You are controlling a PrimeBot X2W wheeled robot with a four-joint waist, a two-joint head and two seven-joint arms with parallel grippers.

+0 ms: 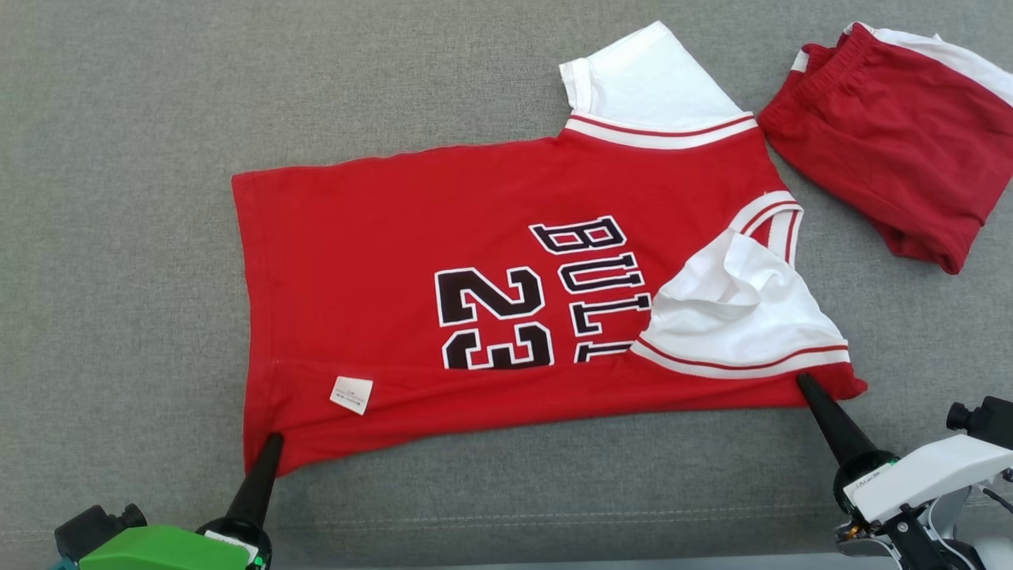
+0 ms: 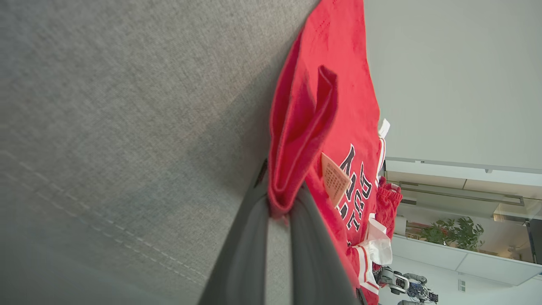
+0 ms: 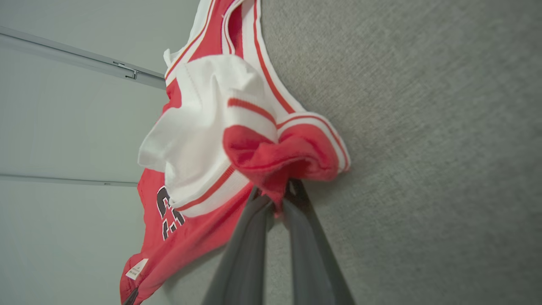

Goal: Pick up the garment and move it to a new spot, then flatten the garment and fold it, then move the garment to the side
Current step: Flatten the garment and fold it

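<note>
It looks like an office or lab: plain pale walls (image 2: 444, 76), a leafy green potted plant (image 2: 454, 233), a grey woven-fabric work surface (image 1: 119, 237).

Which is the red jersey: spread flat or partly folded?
Partly folded: jersey lies mostly spread, but its near white sleeve is turned over the lettering.

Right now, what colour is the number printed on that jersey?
The number 23 is black with a white outline, on the red jersey; the head view shows it best.
</note>
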